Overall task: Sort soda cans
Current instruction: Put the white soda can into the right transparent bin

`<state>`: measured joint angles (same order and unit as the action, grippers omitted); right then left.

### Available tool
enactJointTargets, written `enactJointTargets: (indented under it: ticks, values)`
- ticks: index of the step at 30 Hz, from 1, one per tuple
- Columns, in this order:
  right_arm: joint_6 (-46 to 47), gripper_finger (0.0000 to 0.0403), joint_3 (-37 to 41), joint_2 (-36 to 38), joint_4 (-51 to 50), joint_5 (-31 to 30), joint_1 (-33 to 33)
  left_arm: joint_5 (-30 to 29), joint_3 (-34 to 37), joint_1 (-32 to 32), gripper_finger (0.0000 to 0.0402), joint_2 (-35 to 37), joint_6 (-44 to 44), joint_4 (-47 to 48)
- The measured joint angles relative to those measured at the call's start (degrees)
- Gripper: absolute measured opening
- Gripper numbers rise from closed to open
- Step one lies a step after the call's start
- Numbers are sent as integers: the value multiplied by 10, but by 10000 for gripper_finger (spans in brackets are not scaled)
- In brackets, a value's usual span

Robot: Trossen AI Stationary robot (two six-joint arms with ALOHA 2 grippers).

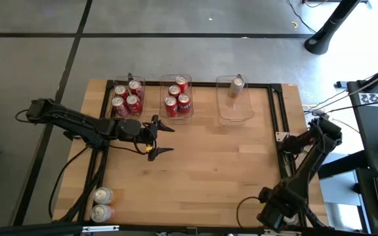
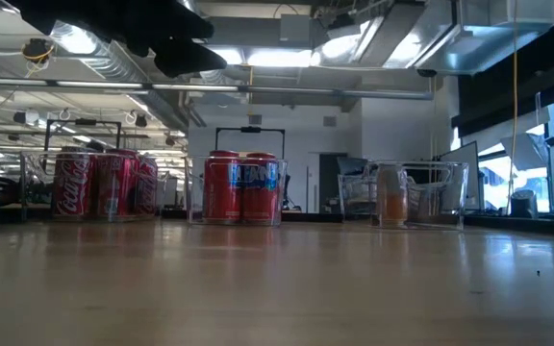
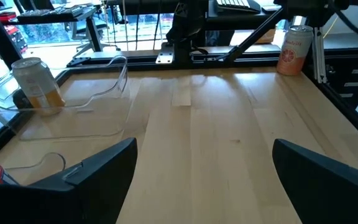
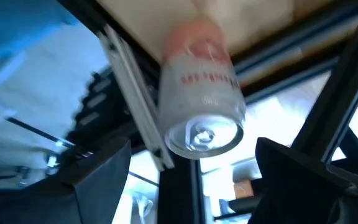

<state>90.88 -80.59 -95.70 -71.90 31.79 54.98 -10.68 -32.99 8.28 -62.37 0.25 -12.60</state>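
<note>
Several red cans [image 1: 127, 97] stand in the far-left clear bin, and several red cans with blue markings [image 1: 178, 96] in the middle bin. One silver-and-orange can [image 1: 236, 86] stands in the right bin. Two silver cans [image 1: 102, 203] stand at the near-left corner. A white can with a pink band [image 3: 293, 50] stands at the table's right edge. My right gripper [image 4: 194, 146] is open above this white can [image 4: 201, 93], one finger on either side and apart from it. My left gripper [image 1: 163, 138] is open over the table's left-middle, holding nothing.
The three clear bins line the far edge; the right bin's rim [image 1: 235, 117] bounds mostly bare floor. A black frame rail [image 1: 275, 118] runs along the table's sides. Bare wood [image 1: 215, 170] fills the middle and near part. The low view shows the bins [image 2: 241, 187] across the table.
</note>
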Motion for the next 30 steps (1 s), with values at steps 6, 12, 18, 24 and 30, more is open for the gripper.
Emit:
enactJointTargets:
  ticks: [6, 12, 18, 24, 30]
  values:
    - [34, 342, 0, -14, -1, 22, 45, 0, 0, 0, 363, 0, 4, 0]
    - [78, 342, 0, -14, -2, -31, 82, 0, 0, 0, 363, 0, 14, 0]
    - [85, 342, 0, -14, -6, -71, 89, 0, 0, 0, 363, 0, 13, -1]
    - [83, 342, 0, -15, 13, -118, 88, 0, 0, 0, 363, 0, 12, 0]
    - [83, 342, 18, -20, 22, -110, 101, 0, 0, 0, 363, 0, 10, 1]
